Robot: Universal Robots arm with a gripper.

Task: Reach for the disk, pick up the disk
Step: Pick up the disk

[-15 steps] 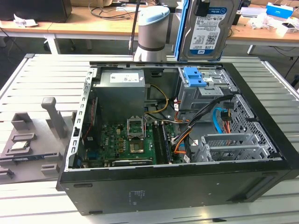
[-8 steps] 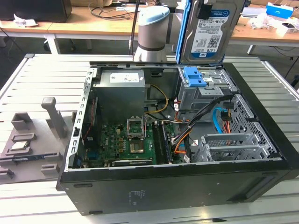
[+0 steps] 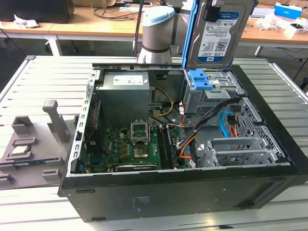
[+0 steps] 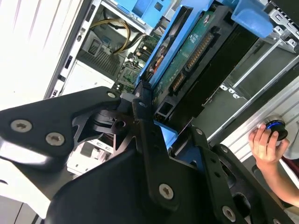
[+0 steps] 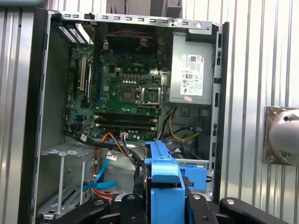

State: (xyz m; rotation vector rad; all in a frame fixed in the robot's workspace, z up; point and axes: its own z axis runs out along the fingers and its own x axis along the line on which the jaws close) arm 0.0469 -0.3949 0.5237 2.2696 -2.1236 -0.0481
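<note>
The slatted metal worktop (image 3: 43, 82) carries an open black computer case (image 3: 192, 192), lying on its side with the interior facing up. Inside it, the green motherboard (image 3: 132, 144) sits low toward the exterior view's left, the grey power supply (image 3: 126, 94) lies beyond it, and a metal drive cage (image 3: 240, 149) fills the corner on the exterior view's right, with orange and blue cables (image 3: 226, 122) running between them. A blue plastic clip (image 3: 199, 79) rests on the drive bay at the far side of the case.

The robot arm (image 3: 156, 31) stands behind the case. The disk (image 3: 219, 29) is lifted clear above the far right part of the case in the exterior view, held upright with its labelled face toward the camera and a blue rail (image 3: 190, 33) along its edge. In the second wrist view the disk (image 4: 196, 56) shows its green circuit board side, running away from the black pincer (image 4: 159, 126), whose fingers (image 4: 140, 105) are clamped against the blue rails. In the first wrist view the blue rail (image 5: 161, 168) sits between the black finger links, with the open case below.

On the worktop to the exterior view's left lie grey fixture blocks (image 3: 53, 118) and small flat grey square pieces (image 3: 21, 147). In the second wrist view a person's hand (image 4: 265, 147) rests on a round blue-ringed knob (image 4: 275, 127) beside the case.
</note>
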